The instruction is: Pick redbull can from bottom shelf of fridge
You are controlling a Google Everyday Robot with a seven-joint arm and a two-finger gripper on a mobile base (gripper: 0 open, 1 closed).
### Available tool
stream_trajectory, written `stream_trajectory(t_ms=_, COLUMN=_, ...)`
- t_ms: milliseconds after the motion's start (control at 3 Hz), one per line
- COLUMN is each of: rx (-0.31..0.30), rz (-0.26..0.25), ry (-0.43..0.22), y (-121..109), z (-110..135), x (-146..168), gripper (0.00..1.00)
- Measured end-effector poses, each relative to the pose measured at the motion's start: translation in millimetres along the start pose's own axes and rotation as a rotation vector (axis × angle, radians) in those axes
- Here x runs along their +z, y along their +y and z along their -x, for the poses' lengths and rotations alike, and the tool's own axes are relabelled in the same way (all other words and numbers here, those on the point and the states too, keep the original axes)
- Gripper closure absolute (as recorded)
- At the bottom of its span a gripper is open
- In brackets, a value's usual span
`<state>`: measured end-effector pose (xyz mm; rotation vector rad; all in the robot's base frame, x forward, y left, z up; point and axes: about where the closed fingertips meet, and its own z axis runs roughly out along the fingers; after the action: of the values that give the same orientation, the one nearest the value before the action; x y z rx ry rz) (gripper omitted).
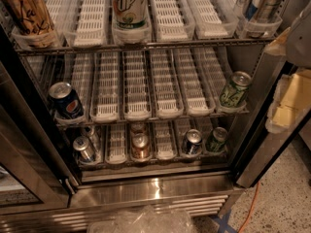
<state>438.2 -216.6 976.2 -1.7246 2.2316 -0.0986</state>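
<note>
The fridge (155,188) stands open in front of me, with three wire racks of white lane trays. On the bottom shelf (116,152) the slim silver redbull can (84,149) stands in the far-left lane, near the front, with what looks like another slim can right behind it. A copper-brown can (141,147) stands in the middle lane. A dark can (193,142) and a green can (216,139) stand on the right. My gripper shows at the right edge of this view.
A Pepsi can (65,101) and a green can (234,89) stand on the middle rack. A 7UP can (129,6) and a tan can (26,13) stand on the top rack. The glass door (24,178) hangs open at the left. Crinkled clear plastic (146,221) lies low in front.
</note>
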Motion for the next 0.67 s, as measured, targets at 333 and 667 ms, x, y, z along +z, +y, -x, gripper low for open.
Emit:
stream_trajectory(t_ms=333, rx=0.000, rz=0.000, ry=0.000, y=0.0, z=0.0, x=0.0, gripper=0.00)
stream_trajectory(t_ms=667, rx=0.028, rz=0.015, ry=-0.093, y=0.2, z=2.8, x=1.1, gripper=0.00)
